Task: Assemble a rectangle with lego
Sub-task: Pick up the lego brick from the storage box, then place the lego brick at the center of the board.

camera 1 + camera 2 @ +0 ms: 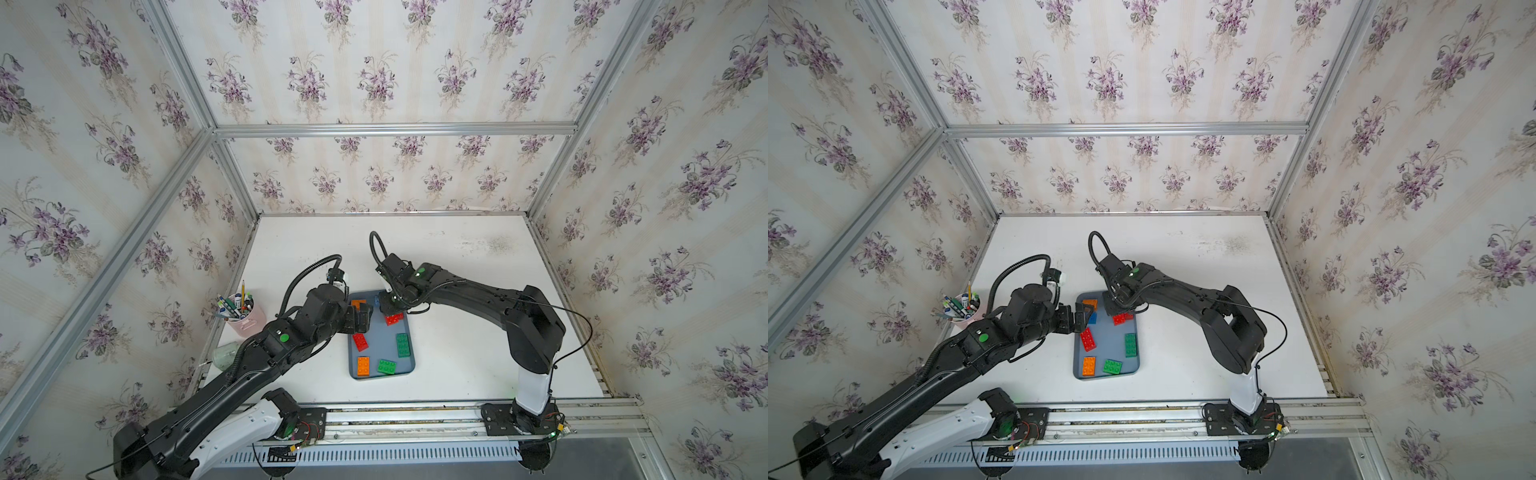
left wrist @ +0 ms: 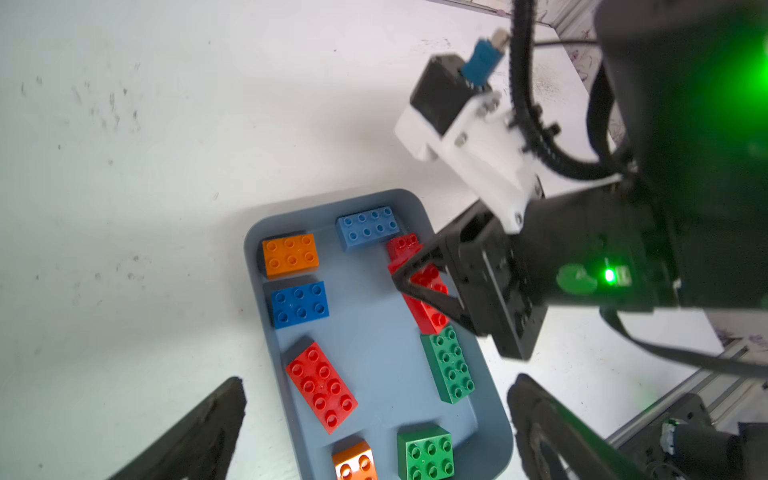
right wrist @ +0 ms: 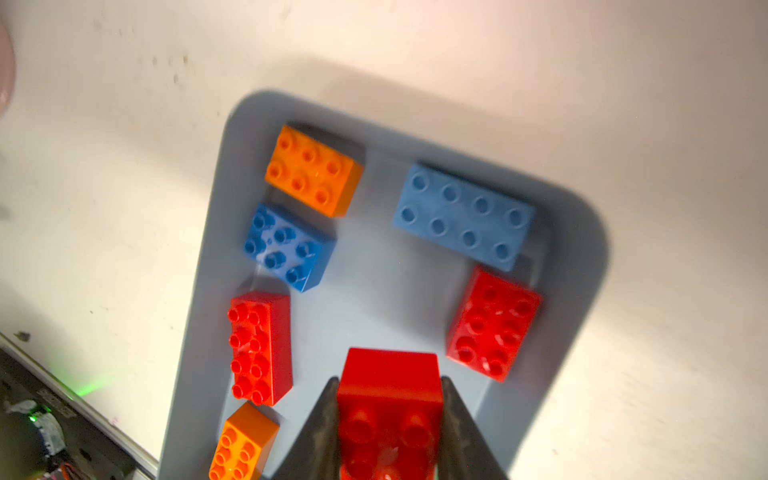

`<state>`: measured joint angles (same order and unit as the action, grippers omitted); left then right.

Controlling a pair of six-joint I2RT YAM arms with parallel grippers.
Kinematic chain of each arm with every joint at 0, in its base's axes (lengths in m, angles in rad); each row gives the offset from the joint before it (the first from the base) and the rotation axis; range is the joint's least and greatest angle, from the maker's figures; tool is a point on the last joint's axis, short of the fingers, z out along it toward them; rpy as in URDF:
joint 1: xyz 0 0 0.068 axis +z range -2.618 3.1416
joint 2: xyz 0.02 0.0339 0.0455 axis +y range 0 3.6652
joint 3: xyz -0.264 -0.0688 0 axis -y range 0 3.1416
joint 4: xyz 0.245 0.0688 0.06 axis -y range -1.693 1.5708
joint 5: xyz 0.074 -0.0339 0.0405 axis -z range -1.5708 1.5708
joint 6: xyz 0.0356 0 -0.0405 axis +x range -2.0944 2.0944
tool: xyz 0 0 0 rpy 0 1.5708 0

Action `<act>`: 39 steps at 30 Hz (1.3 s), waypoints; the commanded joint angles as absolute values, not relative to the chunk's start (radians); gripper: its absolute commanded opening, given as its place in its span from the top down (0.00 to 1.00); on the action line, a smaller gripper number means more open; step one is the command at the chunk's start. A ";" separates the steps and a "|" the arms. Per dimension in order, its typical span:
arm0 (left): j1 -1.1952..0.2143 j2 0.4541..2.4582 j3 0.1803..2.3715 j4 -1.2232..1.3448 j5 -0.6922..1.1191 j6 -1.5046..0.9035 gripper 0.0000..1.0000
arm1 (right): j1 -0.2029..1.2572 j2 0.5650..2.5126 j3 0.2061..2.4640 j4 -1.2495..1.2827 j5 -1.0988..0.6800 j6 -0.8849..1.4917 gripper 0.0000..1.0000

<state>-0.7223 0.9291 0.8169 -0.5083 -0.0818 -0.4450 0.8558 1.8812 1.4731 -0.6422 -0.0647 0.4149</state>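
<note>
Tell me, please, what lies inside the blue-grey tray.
Two orange bricks, two green bricks, a dark blue brick, a light blue brick, two red bricks. The right gripper clamps a third red brick, hiding the tray floor beneath.

A blue-grey plastic tray (image 2: 374,324) on the white tabletop (image 2: 145,187) holds studded plastic bricks: orange six-stud brick (image 2: 291,254), light blue oblong brick (image 2: 368,226), dark blue six-stud brick (image 2: 300,304), long red brick (image 2: 322,386), long green brick (image 2: 448,365) and green six-stud brick (image 2: 426,453). The right gripper (image 2: 399,276) reaches over a short red brick (image 2: 432,316) just beside the light blue brick. The left gripper (image 2: 378,379) is spread wide, with the tray below its fingers.
</note>
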 commanded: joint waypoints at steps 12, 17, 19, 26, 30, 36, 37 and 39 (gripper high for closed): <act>-0.974 1.336 0.954 -0.267 -0.050 0.073 0.00 | 0.556 1.832 1.384 -0.675 0.018 0.336 0.67; -0.974 1.398 0.957 -0.153 0.058 0.064 0.00 | 0.477 1.842 1.306 -0.561 0.000 0.371 0.67; -0.974 1.402 0.972 -0.149 0.069 0.060 0.00 | 0.471 1.866 1.311 -0.548 0.017 0.355 0.67; -0.973 1.333 0.924 -0.114 0.028 0.049 0.00 | 0.456 1.984 1.409 -0.549 0.037 0.340 0.66; -0.971 1.282 0.883 -0.112 -0.008 0.023 0.00 | 0.455 2.026 1.439 -0.556 0.031 0.338 0.66; -0.960 1.221 0.839 -0.097 -0.057 -0.001 0.00 | 0.455 2.041 1.437 -0.545 0.014 0.344 0.64; -0.954 1.222 0.843 -0.107 -0.062 -0.009 0.00 | 0.456 2.042 1.438 -0.542 0.012 0.345 0.63; -0.943 1.228 0.855 -0.127 -0.076 -0.033 0.00 | 0.454 2.044 1.439 -0.545 0.013 0.347 0.61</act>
